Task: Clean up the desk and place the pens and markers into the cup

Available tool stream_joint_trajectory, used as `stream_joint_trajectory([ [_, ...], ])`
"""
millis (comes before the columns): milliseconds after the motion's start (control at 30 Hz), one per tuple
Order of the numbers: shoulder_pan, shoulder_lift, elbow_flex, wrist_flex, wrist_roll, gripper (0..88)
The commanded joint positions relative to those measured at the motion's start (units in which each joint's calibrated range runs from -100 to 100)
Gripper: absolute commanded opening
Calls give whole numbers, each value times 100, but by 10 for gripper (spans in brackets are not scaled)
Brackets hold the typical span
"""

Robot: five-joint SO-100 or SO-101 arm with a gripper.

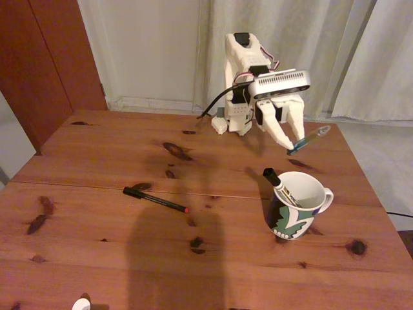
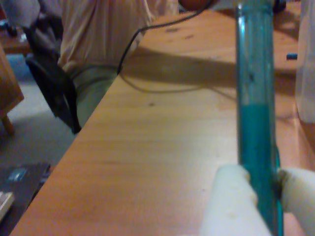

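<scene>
Desk [image 1: 97, 213] is knotty reddish wood with dark knots, smooth with a low sheen; the wrist view shows the same wood [image 2: 162, 147], warm and faintly glossy. Cup [image 1: 303, 194] looks like glazed white ceramic, glossy; the marker [image 1: 279, 184] in it is smooth plastic, as is the black pen [image 1: 155, 199]. Green pen [image 2: 256, 123] is translucent glossy plastic, gripper [image 2: 266, 196] fingers [image 2: 231, 201] matt white plastic; the arm's body [image 1: 242, 64] looks the same, and the curtain [image 1: 361, 51] is soft matt cloth.

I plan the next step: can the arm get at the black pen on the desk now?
Probably not yet: the pincer is shut on the green pen. The black pen lies open on the desk, nothing covering it.
</scene>
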Motion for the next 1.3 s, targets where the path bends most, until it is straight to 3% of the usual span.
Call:
stream_joint_trajectory([
  [0,-2,147,-40,-612,17,7],
  [600,-74,1694,-40,-2247,43,7],
  [1267,-115,2050,339,-2513,22,12],
])
